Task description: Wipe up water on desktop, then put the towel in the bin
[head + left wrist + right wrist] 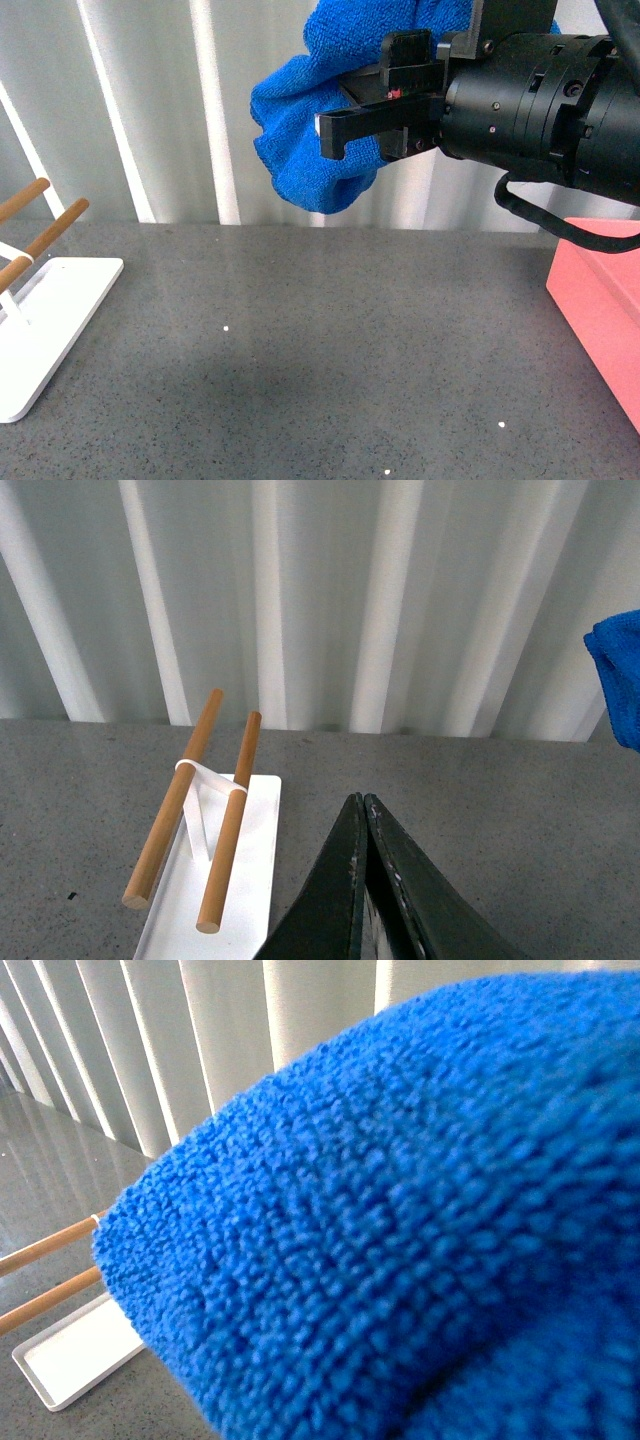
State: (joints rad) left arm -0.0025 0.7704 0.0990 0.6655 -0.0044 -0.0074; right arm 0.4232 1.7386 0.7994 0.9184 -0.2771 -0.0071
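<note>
The bright blue towel hangs bunched high above the dark speckled desktop, and my right gripper is shut on it. In the right wrist view the towel fills most of the picture and hides the fingers. The salmon-pink bin stands on the desktop at the right edge, below and right of the towel. My left gripper is shut and empty, hovering over the desktop beside the white stand. A corner of the towel shows in the left wrist view.
A flat white stand with wooden rods sits at the left of the desktop; the stand also appears in the left wrist view, and its tray shows in the right wrist view. White vertical slats back the desktop.
</note>
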